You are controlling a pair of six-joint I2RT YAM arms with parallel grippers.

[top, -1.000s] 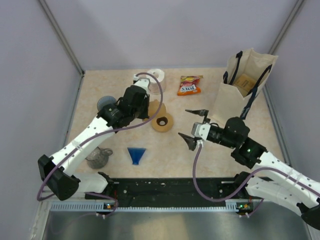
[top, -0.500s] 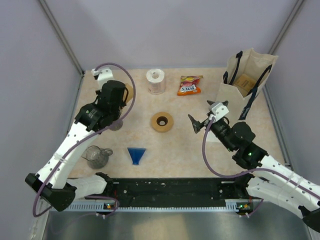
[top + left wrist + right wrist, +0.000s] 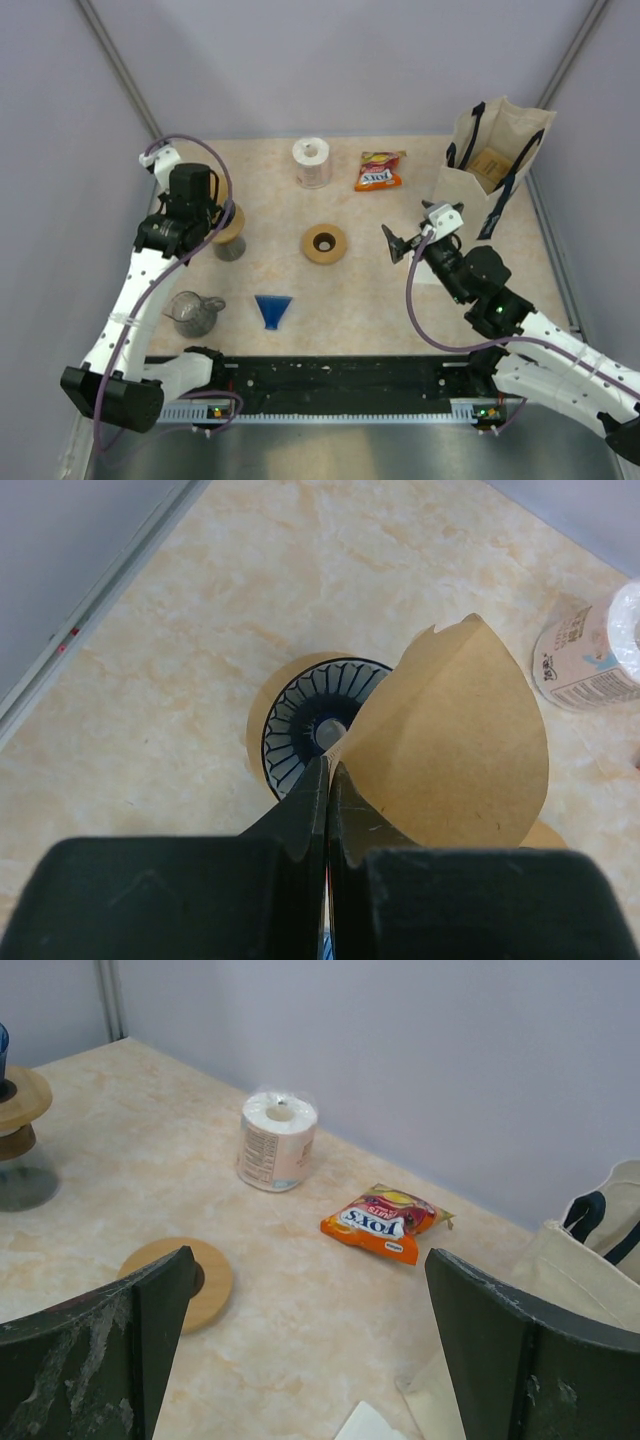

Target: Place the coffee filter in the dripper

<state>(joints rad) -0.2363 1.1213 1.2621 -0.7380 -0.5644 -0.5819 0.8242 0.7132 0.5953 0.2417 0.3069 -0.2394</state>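
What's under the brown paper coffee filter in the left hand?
The dark ribbed cone dripper in its round wooden collar sits below. About half of it and the centre hole show; the brown paper coffee filter, pinched in the left hand, hides the rest.

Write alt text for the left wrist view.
Closed fingers pinch a brown paper filter held over a dark ribbed dripper, partly covering it, on a beige table. A paper roll stands at the right edge.

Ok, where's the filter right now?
In the left wrist view, the filter is pinched in the shut left gripper, hanging over the dripper on the table's left side.
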